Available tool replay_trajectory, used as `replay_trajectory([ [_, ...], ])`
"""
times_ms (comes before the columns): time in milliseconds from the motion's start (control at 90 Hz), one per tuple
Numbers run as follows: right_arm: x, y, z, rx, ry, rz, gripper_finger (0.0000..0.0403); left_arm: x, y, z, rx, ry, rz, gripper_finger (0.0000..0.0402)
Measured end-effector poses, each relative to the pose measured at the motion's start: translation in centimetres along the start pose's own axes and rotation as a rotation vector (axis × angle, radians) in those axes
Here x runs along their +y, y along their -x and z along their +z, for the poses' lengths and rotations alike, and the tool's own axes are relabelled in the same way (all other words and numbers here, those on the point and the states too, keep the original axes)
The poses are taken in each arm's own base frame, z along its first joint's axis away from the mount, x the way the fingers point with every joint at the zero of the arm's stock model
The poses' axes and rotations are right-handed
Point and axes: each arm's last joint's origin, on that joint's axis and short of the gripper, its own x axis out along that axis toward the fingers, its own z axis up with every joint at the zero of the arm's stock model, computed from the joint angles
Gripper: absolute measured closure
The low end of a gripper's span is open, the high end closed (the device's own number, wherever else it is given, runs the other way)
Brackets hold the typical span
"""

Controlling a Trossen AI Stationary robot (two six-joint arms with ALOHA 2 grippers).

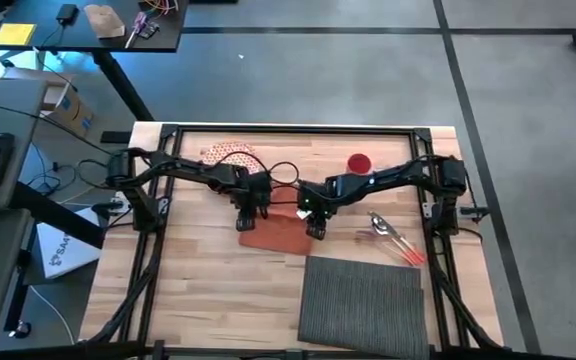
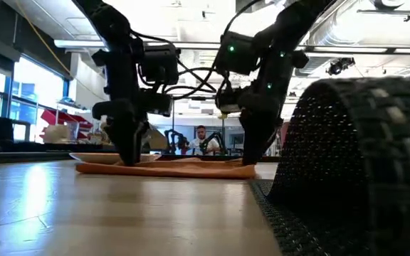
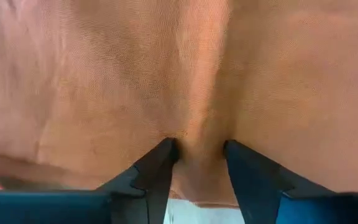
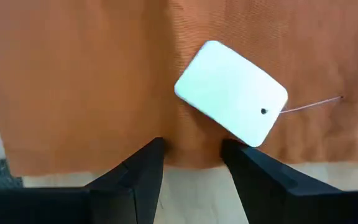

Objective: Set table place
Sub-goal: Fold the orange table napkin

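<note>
An orange napkin lies flat on the wooden table, near its middle. My left gripper stands over the napkin's left end and is open on the cloth. My right gripper is at the napkin's right end, open over its edge beside a white tag. The dark grey ribbed placemat lies at the near right, apart from the napkin. In the low view the placemat's near edge bulges up close to the camera. My left gripper has a raised ridge of the napkin's cloth between its two open fingers, coming from above and pointing down. The napkin stays flat on the table around the ridge. My right gripper has the napkin's edge between its two open fingertips, from above. The cloth puckers slightly there, and the edge rests on the wood.
A round red-patterned plate sits on the far side of the table, left of the middle, and a red cup right of the middle. Cutlery with orange handles lies right of the napkin. Bare wood spreads over the near left.
</note>
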Motion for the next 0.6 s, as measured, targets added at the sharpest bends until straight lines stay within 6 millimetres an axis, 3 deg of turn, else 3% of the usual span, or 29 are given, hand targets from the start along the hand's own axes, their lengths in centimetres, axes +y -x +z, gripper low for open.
replay_trajectory([
  [133,-0.01,-0.31,-0.04,0.009,-0.015,0.0,0.0268,0.0,0.13,0.01,-0.003,-0.013,0.0,0.0252],
  [367,0.08,-0.36,-0.14,0.022,-0.043,0.031,0.0351,-0.01,-0.72,-0.57,0.002,-0.04,-0.009,0.027],
  [478,0.12,-0.36,-0.19,0.031,-0.059,0.048,0.0392,-0.09,-0.75,-0.64,0.0,-0.035,-0.041,0.0306],
  [600,0.18,0.03,-0.15,0.023,-0.063,0.053,0.0399,-0.32,-0.69,-0.79,0.018,-0.035,-0.111,0.0377],
])
